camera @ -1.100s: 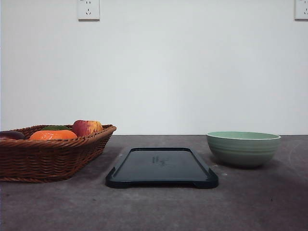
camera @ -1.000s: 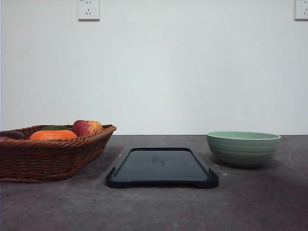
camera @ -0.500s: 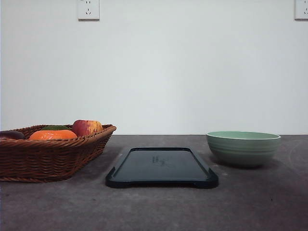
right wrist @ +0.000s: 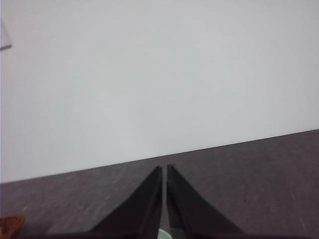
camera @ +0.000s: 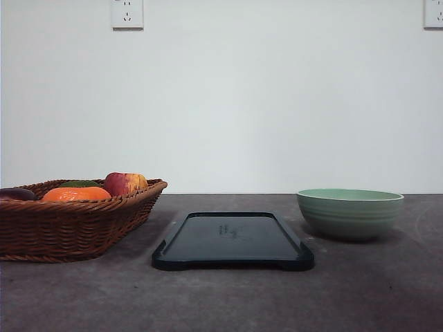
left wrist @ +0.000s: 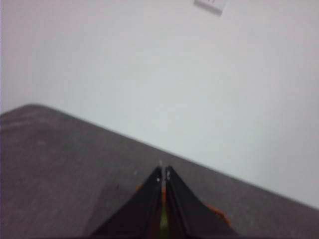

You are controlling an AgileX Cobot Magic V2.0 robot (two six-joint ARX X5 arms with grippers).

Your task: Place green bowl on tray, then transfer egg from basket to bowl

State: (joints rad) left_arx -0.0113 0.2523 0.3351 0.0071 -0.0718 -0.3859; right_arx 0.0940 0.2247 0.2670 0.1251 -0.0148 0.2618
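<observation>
Green bowl has not moved and sits right of the tray, both grippers pinched empty, so nothing has started.

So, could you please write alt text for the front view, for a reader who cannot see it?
A dark tray lies bare in the middle of a grey table, with a green bowl on the table to its right. A wicker basket of fruit stands to the left, against a white wall.
</observation>
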